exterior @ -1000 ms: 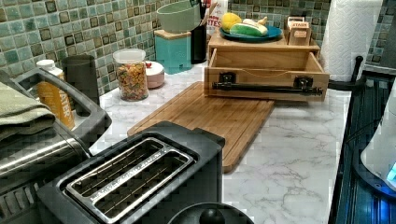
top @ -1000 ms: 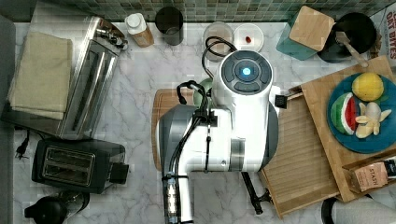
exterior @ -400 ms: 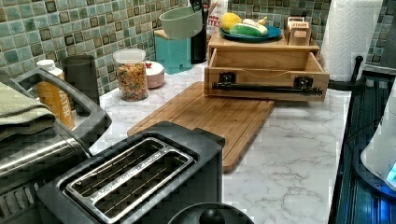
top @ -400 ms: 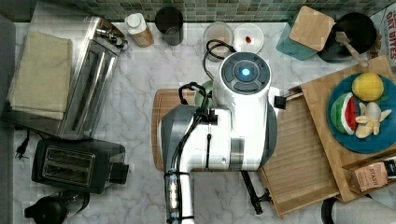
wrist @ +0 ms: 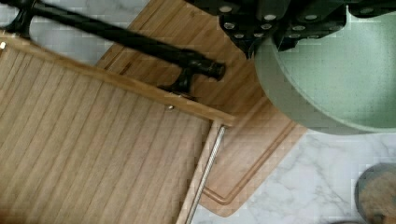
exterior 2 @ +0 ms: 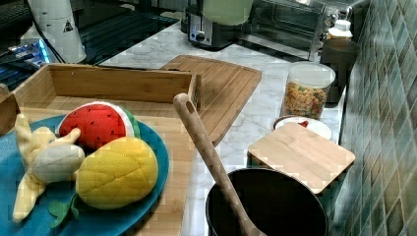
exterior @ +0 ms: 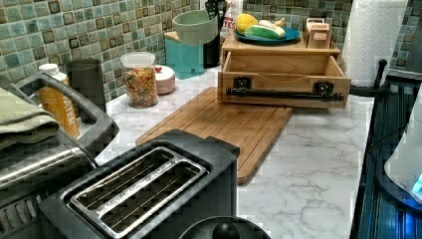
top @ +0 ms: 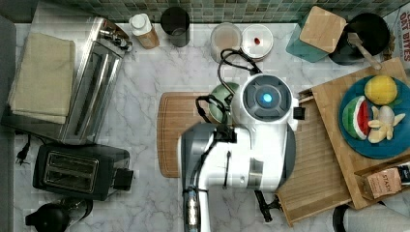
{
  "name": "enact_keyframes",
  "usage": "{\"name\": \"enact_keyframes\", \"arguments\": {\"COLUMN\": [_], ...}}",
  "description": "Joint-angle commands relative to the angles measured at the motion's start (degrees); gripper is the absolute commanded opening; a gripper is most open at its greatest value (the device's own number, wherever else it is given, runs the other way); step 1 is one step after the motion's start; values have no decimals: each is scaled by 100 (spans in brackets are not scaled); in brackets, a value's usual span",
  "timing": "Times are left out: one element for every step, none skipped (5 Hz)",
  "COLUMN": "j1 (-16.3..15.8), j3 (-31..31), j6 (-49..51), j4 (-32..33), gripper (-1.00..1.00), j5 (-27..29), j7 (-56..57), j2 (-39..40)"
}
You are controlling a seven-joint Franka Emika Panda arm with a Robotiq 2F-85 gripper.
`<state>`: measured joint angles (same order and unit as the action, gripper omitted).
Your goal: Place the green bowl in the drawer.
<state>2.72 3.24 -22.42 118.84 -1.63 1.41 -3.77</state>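
Note:
The pale green bowl [wrist: 336, 79] hangs in the air with my gripper [wrist: 267, 39] shut on its rim. In the wrist view it sits over the cutting board's [wrist: 252, 140] corner and the marble, just beside the open drawer's [wrist: 93, 154] front corner and black bar handle [wrist: 126, 42]. From the top view, the bowl [top: 223, 99] peeks out on the arm's left, and the drawer [top: 314, 174] lies on the top view's right. The left view has the bowl [exterior: 195, 26] high, off to the left of the drawer [exterior: 283, 74]. It also hangs high in the right view [exterior 2: 227, 10].
A blue plate of toy fruit [top: 372, 116] and a tea box sit on the drawer unit's top. A cereal jar [exterior: 141, 79], teal canister [top: 316, 31] and black utensil pot [top: 362, 36] line the tiled wall. A toaster [exterior: 144, 194] stands at the counter's front.
The arm has shifted toward the drawer in the top view, carrying the bowl. In the left view the bowl has come slightly lower and to the right.

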Motion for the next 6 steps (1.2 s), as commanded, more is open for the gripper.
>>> {"name": "enact_keyframes", "arguments": {"j1": [870, 997, 1024, 1096, 1127, 1166], "j3": [1125, 1311, 1474, 1454, 1401, 1664], "j6": [-126, -557, -653, -954, -1434, -1579], "j4": [478, 800, 886, 1037, 1262, 1101], "gripper": [-100, -100, -100, -100, -100, -100], "j5": [278, 429, 380, 280, 97, 530], "j7": [1637, 1918, 2145, 2329, 2284, 2853], "j2": [-616, -715, -614, -401, -306, 169]}}
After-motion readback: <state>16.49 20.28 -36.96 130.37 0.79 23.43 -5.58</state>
